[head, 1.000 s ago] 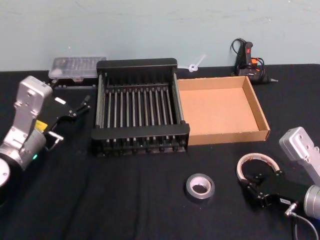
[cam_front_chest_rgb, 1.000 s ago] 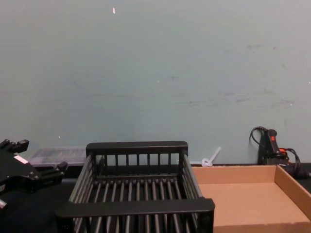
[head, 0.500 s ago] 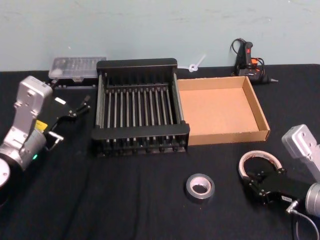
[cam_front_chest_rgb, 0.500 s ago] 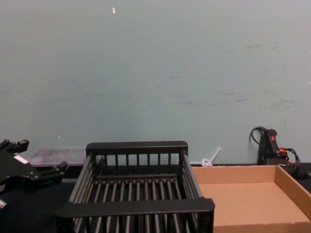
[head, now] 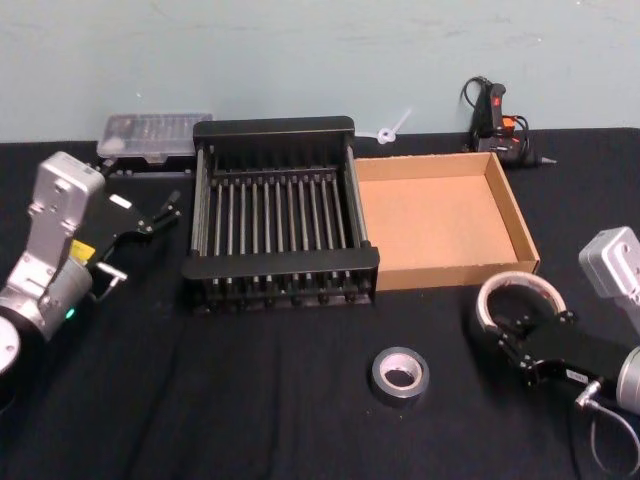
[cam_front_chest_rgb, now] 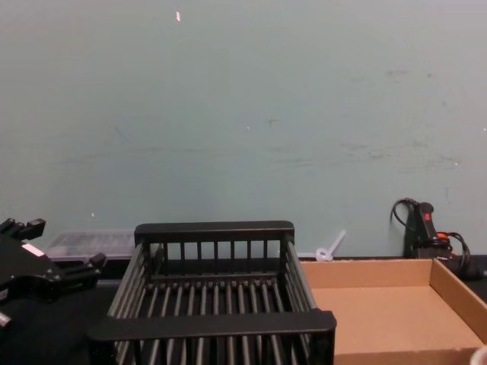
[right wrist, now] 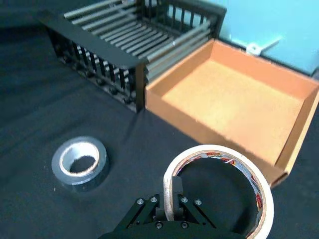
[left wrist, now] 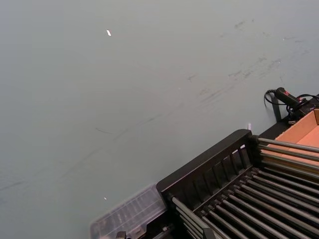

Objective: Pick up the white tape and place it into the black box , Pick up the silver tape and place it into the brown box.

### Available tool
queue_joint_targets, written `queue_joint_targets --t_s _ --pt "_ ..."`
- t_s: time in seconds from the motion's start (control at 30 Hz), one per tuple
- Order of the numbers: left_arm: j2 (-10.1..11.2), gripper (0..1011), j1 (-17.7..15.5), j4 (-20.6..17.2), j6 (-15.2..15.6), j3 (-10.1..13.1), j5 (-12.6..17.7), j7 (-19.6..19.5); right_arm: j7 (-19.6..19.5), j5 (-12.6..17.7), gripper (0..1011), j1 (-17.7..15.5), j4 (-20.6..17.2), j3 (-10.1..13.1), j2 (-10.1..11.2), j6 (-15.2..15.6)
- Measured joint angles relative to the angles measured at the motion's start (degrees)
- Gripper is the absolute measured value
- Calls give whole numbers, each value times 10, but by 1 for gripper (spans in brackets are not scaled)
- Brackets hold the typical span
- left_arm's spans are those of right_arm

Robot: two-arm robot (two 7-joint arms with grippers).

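Near the table's right edge, just in front of the brown box, the white tape is now up off the black cloth, pinched in my right gripper. Comparing with the frames from a second ago, the roll has come up and drifted back toward the box's front wall, and the whole right arm has shifted right and slightly away from me. So I'd call the grasp good and the pick done; what's left for this roll is the carry over to the cardboard box, which sits to the right of the black one, toward the back of the table.

From the right wrist view the fingers are closed nearly all the way, clamping the roll's wall, one inside the ring and one outside, with the tape standing out ahead of the gripper and the box's floor visible beyond it.

The silver tape hasn't moved: it lies flat near the table's front edge, well apart from both boxes, left of the white roll.

Right arm reaches in low from the front right corner, wrist roughly level, fingers pointing left and back. Left gripper hangs parked at the left side of the table, just beside the crate's left wall, fingers spread apart and holding nothing. Same spot as before, near as I can tell.
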Motion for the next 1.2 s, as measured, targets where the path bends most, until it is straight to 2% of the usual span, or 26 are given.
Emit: queue_joint_targets --t_s 0.23,0.57,0.97,1.2 --pt "0 1001 0 0 0 0 0 0 2 -12 98 14 -2 -2 -5 -21" --pt "0 1001 0 0 0 0 0 0 6 -46 98 60 22 -21 -26 -45" --pt "0 1001 0 0 0 0 0 0 30 -73 98 144 85 -60 -74 -66" --pt "0 1001 0 0 0 0 0 0 37 -86 98 179 114 -80 -94 -74"
